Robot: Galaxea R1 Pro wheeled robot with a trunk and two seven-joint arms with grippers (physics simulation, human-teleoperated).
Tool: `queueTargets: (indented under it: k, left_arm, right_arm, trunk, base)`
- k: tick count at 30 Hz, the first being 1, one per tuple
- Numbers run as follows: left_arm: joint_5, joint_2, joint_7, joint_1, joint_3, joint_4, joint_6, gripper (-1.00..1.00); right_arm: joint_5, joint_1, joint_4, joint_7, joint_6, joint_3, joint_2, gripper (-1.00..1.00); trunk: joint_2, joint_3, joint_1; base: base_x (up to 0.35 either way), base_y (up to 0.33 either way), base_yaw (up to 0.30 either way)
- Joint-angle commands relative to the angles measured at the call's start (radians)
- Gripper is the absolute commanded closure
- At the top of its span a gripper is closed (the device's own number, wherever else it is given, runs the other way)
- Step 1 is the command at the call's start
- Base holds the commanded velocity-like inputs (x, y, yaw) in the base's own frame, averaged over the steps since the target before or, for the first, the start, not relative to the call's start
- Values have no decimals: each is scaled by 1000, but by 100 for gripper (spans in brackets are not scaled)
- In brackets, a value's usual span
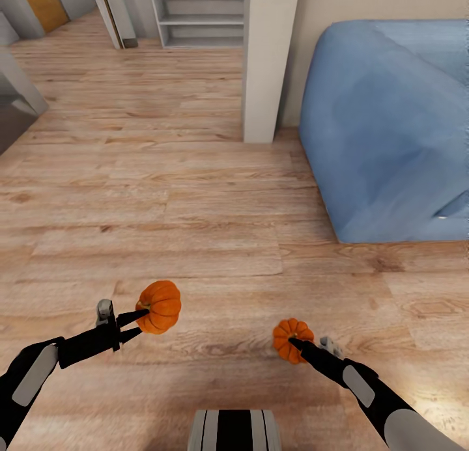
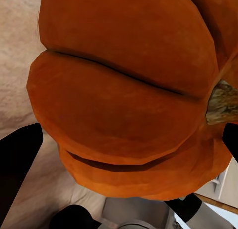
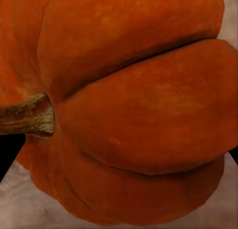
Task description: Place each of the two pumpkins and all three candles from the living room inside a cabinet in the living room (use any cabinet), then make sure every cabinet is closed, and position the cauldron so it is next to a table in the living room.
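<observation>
Head camera high, facing forward and down over both arms and wood floor [image 1: 195, 197]. Each wrist camera sits just behind its pincer, pressed close on a pumpkin: left pumpkin [image 2: 124, 90] [image 1: 159, 306], right pumpkin [image 3: 134, 110] [image 1: 291, 339], shared with head view.

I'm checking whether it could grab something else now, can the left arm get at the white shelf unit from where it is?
Probably not. The left gripper is shut on a pumpkin, and the white shelf unit stands far across the wooden floor, well beyond the arm.
</observation>
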Motion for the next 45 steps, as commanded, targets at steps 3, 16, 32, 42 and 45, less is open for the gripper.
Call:
queueTargets:
  k: [3, 16, 32, 42, 45]
  left_arm:
    - [-2, 0, -2, 0, 1, 0, 3, 100]
    - [0, 0, -2, 0, 7, 2, 3, 100]
    - [3, 0, -1, 0, 7, 7, 3, 100]
    - [1, 0, 0, 0, 7, 6, 3, 100]
    - [1, 0, 0, 0, 7, 6, 3, 100]
  right_arm:
    - [-4, 0, -1, 1, 4, 5, -1, 100]
    - [-11, -1, -20, 75, 70, 5, -3, 100]
    - [-20, 0, -222, 215, 257, -3, -9, 100]
    - [-19, 0, -219, 214, 254, -5, -2, 100]
    - [-19, 0, -219, 211, 248, -6, -1, 100]
  trunk:
    - [1, 11, -1]
    - [4, 61, -7]
    - [7, 123, -15]
    - [10, 162, -19]
    - [10, 175, -20]
  base:
    - [0, 0, 0]
    - [0, 0, 0]
    - [0, 0, 0]
    - [0, 0, 0]
    - [0, 0, 9]
